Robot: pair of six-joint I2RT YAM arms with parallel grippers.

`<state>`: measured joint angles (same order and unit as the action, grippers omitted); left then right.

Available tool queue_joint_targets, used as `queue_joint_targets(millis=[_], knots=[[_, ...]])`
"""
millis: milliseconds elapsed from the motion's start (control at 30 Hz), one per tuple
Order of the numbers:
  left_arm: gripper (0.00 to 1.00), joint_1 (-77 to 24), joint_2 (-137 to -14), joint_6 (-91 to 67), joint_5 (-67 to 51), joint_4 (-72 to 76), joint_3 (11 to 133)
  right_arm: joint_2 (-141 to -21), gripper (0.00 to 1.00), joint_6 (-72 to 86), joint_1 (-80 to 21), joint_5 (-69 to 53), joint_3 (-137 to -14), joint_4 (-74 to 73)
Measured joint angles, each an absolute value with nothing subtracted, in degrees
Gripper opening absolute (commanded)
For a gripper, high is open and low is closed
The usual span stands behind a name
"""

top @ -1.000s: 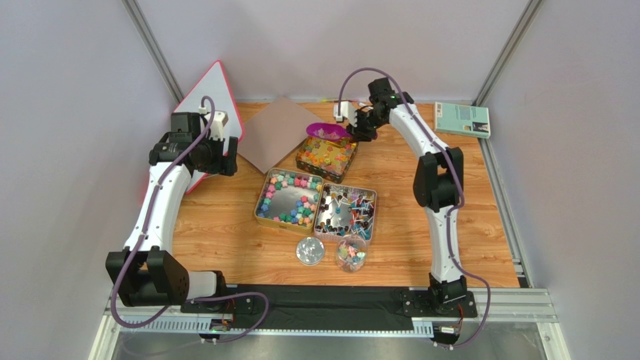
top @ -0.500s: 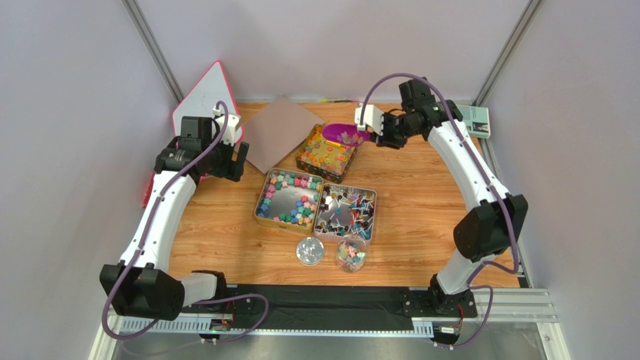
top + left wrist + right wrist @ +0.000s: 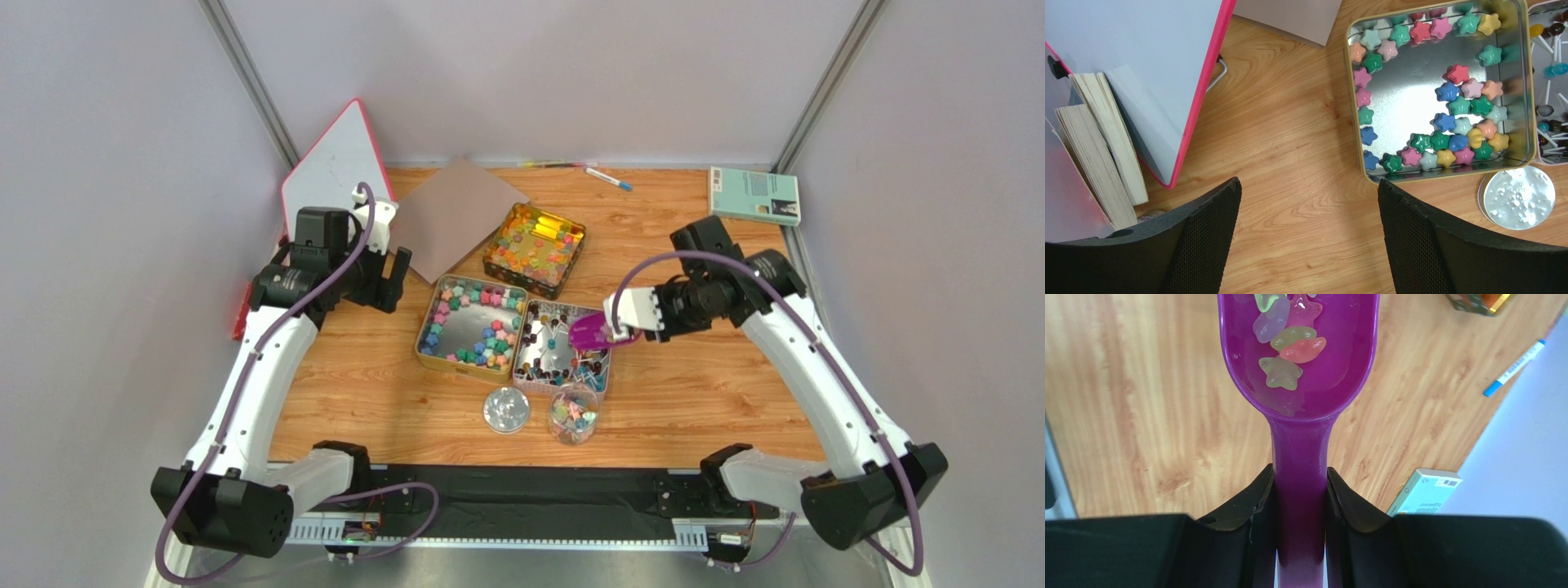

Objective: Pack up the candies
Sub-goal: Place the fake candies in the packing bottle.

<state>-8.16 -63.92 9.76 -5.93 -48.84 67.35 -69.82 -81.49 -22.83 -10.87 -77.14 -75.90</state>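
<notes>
- R pincer (image 3: 1300,478) is clenching the handle of the purple scoop (image 3: 1300,435). Grip is looking square, w/ the handle running straight btwn the jaws.
- Scoop is carrying a small load of candies (image 3: 1290,349): soft star shapes in pink, green and lilac, lying in the bowl w/ none spilling.
- From above, the bowl is hanging over the right rim of the lollipop tin (image 3: 530,368), just beyond the little jar (image 3: 573,414), which is already holding some sweets.
- Other candies are sitting in tins: stars in the left tin (image 3: 1413,79), glossy orange ones in the far tin (image 3: 521,284).
- L pincer (image 3: 1309,208) is hanging released, grasping nothing, over bare counter (image 3: 1290,159) beside the star tin.
- Step in hand, prob.: taking a scoopful to the jar.
- Next move is calling for bringing the scoop tip low and centred over the jar mouth, then tipping slowly. The mouth is looking narrow vs. the bowl, so sweets could be bouncing out.
- Clear lid (image 3: 505,409) is lying beside the jar, so closing is prob. waiting on filling.
</notes>
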Motion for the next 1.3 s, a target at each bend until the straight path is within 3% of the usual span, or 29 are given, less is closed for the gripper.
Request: queue_joint_targets(millis=[267,833,1300], knots=[[0.88,-8.16,-61.45,9.52,-6.35,-48.93,66.28,-62.59,0.0,-80.49,-35.27,-1.61,-68.14,-78.22],[0.88,-8.16,-59.09,9.08,-7.2,-48.82,66.26,-63.96,0.0,-73.34,-52.82,22.26,-65.84,-77.49],[0.86,-8.34,-61.14,6.92,-10.83,-48.86,69.32,-64.01,0.0,-70.7,-59.16,31.22,-65.87,-77.32]])
